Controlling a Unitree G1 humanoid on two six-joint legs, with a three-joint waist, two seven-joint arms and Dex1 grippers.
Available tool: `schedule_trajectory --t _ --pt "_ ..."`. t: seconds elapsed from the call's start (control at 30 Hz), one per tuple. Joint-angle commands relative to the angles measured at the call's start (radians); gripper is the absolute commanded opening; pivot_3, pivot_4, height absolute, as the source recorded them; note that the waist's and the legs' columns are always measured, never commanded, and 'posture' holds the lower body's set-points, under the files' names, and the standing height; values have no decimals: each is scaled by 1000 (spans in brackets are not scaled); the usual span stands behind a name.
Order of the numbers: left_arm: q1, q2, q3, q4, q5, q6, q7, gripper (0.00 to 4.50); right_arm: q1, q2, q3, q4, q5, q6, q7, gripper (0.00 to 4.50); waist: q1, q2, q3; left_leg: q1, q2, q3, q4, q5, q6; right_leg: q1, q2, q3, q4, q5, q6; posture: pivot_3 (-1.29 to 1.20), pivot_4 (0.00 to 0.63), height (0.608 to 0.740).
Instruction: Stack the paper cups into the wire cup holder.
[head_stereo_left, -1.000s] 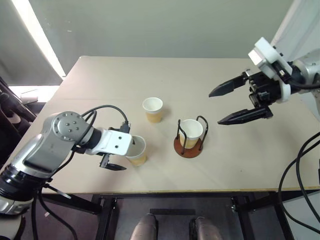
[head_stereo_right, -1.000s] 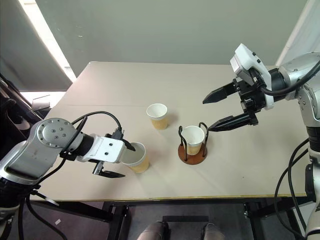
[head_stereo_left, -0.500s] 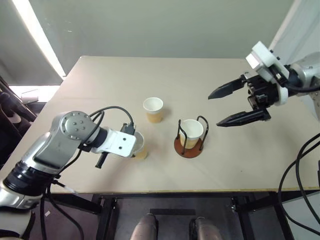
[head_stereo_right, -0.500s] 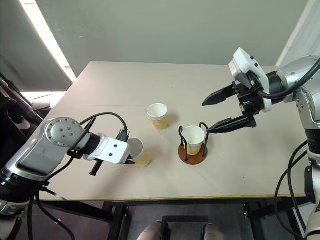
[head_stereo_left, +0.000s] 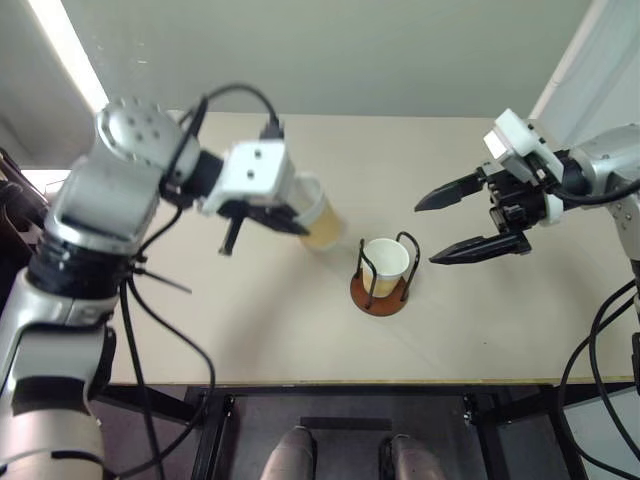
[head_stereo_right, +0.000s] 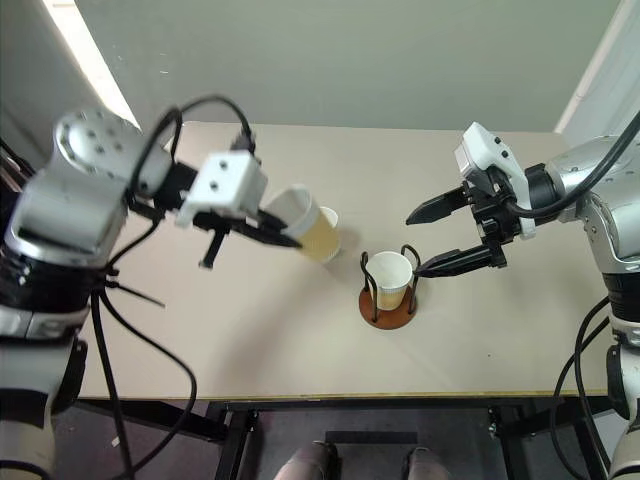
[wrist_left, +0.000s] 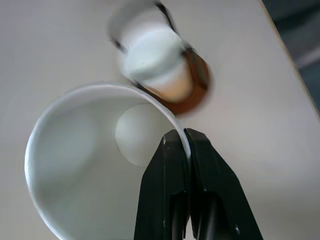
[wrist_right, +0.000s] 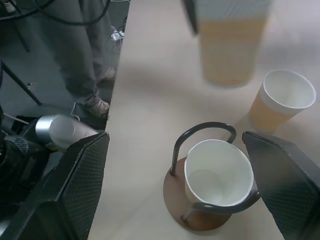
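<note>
My left gripper (head_stereo_left: 298, 226) is shut on the rim of a tan-yellow paper cup (head_stereo_left: 320, 214), one finger inside and one outside. It holds the cup tilted in the air, above the table and up-left of the wire cup holder (head_stereo_left: 378, 296). The left wrist view looks into the held cup (wrist_left: 90, 165), with the holder (wrist_left: 199, 80) beyond it. The holder's reddish-brown disc carries a second paper cup (head_stereo_left: 385, 260) between its black wire loops. A third paper cup (wrist_right: 281, 99) stands on the table behind the holder, partly hidden by the held one. My right gripper (head_stereo_left: 426, 234) hangs open, right of the holder.
The beige table (head_stereo_left: 250, 330) has bare room in front of and left of the holder. Its front edge runs near the bottom of the eye views. A person's legs (wrist_right: 95, 70) stand on the floor beside the table in the right wrist view.
My left gripper has shut on the cup's rim and lifted it off the table, up and to the right toward the holder. The right gripper has stayed open, almost in place.
</note>
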Motion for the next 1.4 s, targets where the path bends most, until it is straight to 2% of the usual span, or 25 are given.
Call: schedule_trajectory --t 0.03,0.1,0.23,0.3,0.7,0.83,1.17,1.4 --pt "-80 -30 -28 88 -28 -18 -39 70 2 -12 -32 0 -6 -21 -17 4437 0 0 0 0 0 0 0 0 1 0 0 0 0 0 0 0 150 740" --pt "-148 -84 -67 160 -42 -39 -39 70 27 -22 -43 -3 -9 -31 -28 4437 0 0 0 -1 0 0 0 0 1 0 0 0 -1 1 3 0 150 740" --pt "-195 -127 -135 226 -76 -97 -39 70 36 -46 -57 31 -33 -60 -45 4437 1 0 0 -3 0 0 2 -1 2 0 0 0 -3 3 8 0 150 740" --pt "-208 -139 -163 243 -89 -123 -39 70 37 -58 -67 60 -42 -73 -49 4437 2 0 0 -4 -1 1 3 -1 3 0 -1 0 -4 7 15 0 150 740" --pt "-283 -264 -239 385 -107 -232 -39 70 128 -126 -120 39 -36 -73 -81 4437 11 0 0 -10 -1 1 11 -3 5 -1 -1 1 -6 10 22 0 150 740" --pt "-280 -296 -288 432 -71 -315 -39 70 157 -128 -144 -3 -18 -46 -105 4437 14 0 0 -12 -1 2 16 -4 7 -1 -1 2 -7 12 25 0 150 740" --pt "-291 -447 -266 592 79 -501 -39 70 236 -151 -203 -94 28 16 -159 4437 25 0 0 -15 -3 3 18 -3 8 0 -1 4 -13 16 33 0 150 740" --pt "-290 -454 -302 592 63 -519 -39 70 256 -164 -216 -119 44 37 -182 4437 30 0 0 -16 -4 6 19 -3 7 0 -1 7 -17 19 38 0 150 740"
